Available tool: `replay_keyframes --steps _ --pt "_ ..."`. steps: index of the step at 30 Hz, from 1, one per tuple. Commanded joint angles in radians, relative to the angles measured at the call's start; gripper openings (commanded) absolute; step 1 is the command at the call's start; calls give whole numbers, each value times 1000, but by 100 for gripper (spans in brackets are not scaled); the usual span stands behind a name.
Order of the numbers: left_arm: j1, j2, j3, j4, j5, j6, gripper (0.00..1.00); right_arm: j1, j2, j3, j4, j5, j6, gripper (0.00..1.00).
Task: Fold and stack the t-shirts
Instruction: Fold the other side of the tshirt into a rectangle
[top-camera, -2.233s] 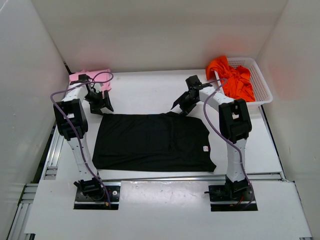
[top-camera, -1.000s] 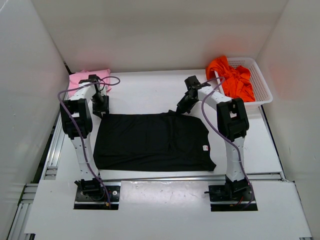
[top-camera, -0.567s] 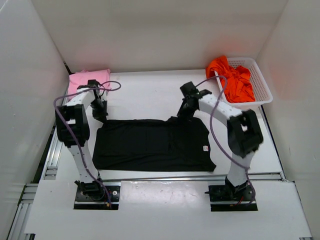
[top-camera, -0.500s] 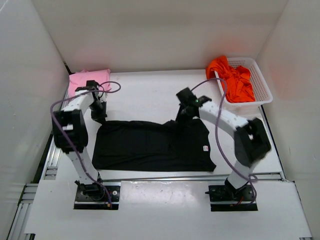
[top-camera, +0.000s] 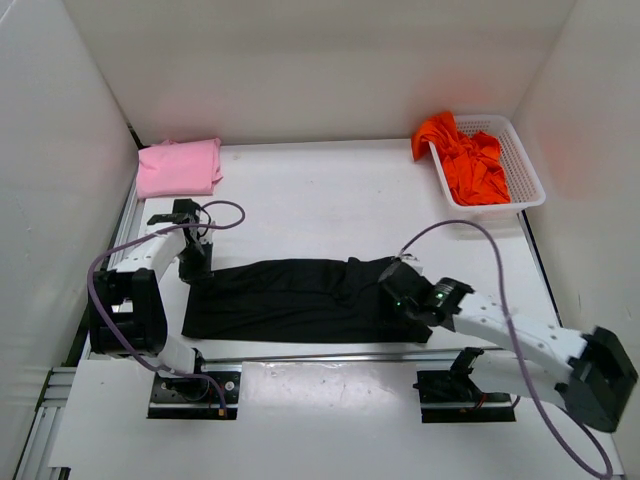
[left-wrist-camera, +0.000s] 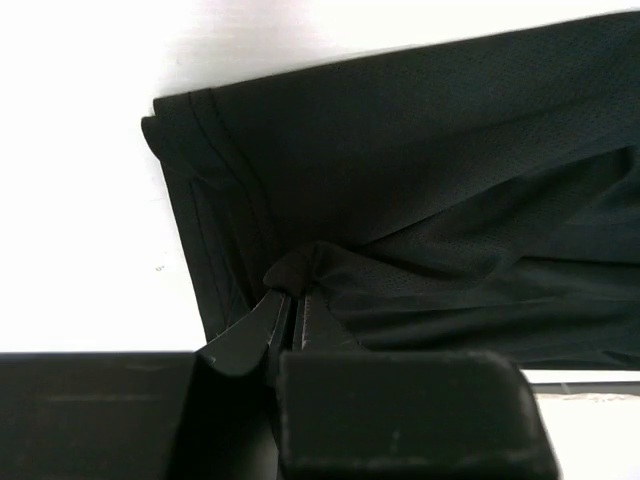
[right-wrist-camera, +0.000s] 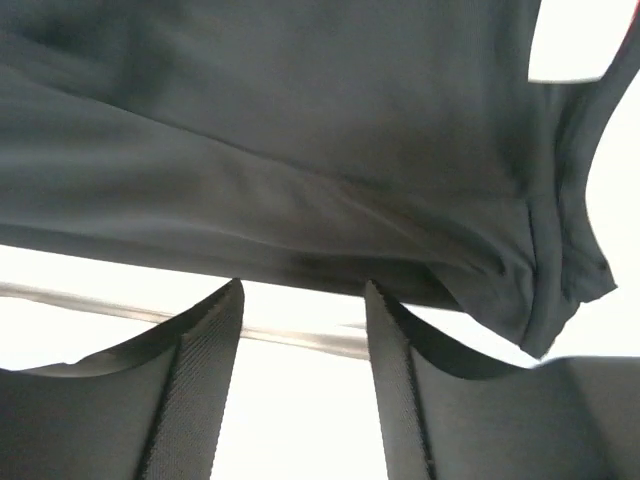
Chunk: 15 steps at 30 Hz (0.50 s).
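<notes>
Across the lower middle of the overhead frame, the black shirt (top-camera: 300, 300) lay on the white worktop (top-camera: 320, 200) as a long, low band running left to right, its far edge drawn down over the rest. My left claw (top-camera: 192, 268) sat at the band's left end. From the left wrist camera, that claw (left-wrist-camera: 290, 320) was pinched tight, its two fingers (left-wrist-camera: 245, 335) pressed together on a small raised fold of black cloth just inside the shirt's hemmed corner, which sat at the upper left of that frame.

My right claw (top-camera: 400, 295) was at the band's right end, with the arm stretched low toward the lower right corner of the overhead frame. From the right wrist camera it (right-wrist-camera: 300, 290) stood parted, with bare worktop showing between the fingers (right-wrist-camera: 205, 370). The black cloth filled the upper part of that frame, with a sleeve at the right, and its edge crossed just at the fingertips. I could see no cloth clamped between them.

At the upper left of the overhead frame, the pink shirt (top-camera: 178, 166) lay folded flat by the wall, well apart from the black one. At the upper right, the orange shirt (top-camera: 468, 160) sat bunched in the white basket (top-camera: 530, 170), with part of it spilling over the basket's left rim.
</notes>
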Motion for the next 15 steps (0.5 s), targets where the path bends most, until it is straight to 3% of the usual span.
replay_keyframes --steps 1,6,9,15 --pt "-7 -56 9 40 -12 0 10 -43 -97 73 62 140 -64 58" --pt "-7 -56 18 40 -2 0 10 -185 132 359 53 61 -178 64" --pt "-7 -56 9 51 7 0 10 -303 425 530 42 -123 -276 69" --pt "-7 -56 9 60 16 0 10 -349 703 731 42 -239 -454 77"
